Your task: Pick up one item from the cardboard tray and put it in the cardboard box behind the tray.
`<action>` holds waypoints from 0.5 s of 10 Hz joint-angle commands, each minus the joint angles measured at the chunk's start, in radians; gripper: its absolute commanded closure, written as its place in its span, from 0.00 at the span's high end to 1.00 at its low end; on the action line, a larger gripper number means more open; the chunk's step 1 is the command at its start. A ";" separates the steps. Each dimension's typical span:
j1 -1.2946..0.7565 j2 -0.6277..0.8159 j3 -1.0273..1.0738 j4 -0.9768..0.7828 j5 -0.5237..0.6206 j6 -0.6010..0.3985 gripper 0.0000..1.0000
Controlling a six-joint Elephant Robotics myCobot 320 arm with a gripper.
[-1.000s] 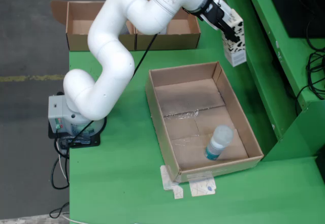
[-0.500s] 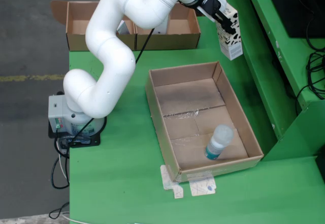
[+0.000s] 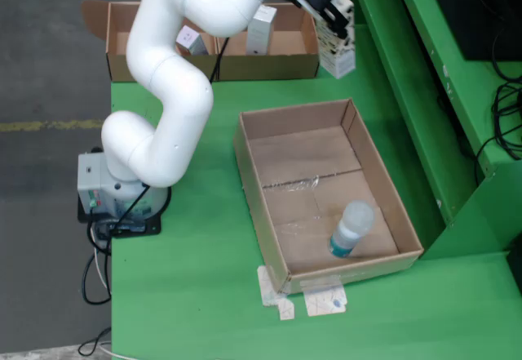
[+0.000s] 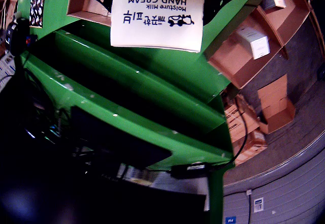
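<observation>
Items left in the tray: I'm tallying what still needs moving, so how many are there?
1: a bottle lying in the cardboard tray, in the corner nearest the camera in the fixed view. Nothing looks hidden.

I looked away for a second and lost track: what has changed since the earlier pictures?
In the fixed view the gripper, shut on the hand cream box, has carried it up and to the left, from beside the tray's far right corner to the right end of the cardboard box. It has not let go. The tray and the bottle in it stayed put.
</observation>
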 commanded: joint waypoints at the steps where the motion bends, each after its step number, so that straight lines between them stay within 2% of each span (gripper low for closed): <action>1: 0.063 0.078 0.023 -0.137 0.044 0.026 0.00; 5: 0.175 0.124 0.023 -0.254 0.087 0.083 0.00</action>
